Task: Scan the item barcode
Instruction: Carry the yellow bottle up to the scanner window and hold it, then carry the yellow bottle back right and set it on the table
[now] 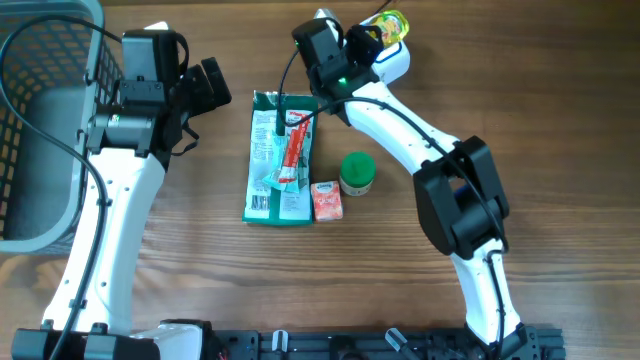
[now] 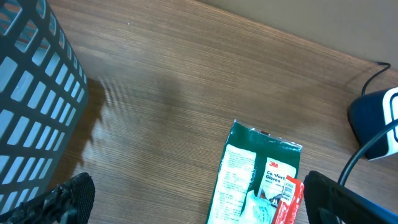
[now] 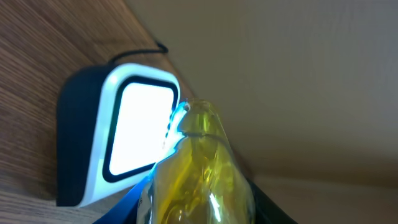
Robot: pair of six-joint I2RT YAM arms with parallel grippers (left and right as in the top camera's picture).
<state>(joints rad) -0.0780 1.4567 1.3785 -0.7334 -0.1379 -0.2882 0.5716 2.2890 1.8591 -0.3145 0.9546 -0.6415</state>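
- Right gripper point(image 1: 372, 36) is gripping yellow bottle point(image 3: 198, 168) before lit barcode scanner point(image 3: 138, 127), one o'clock, likely presenting its code.
- Left gripper point(image 1: 215, 88) is hanging wide open, nine o'clock.

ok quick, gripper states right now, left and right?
Left gripper: open, holding nothing.
Right gripper: closed on the yellow item, in front of the scanner.
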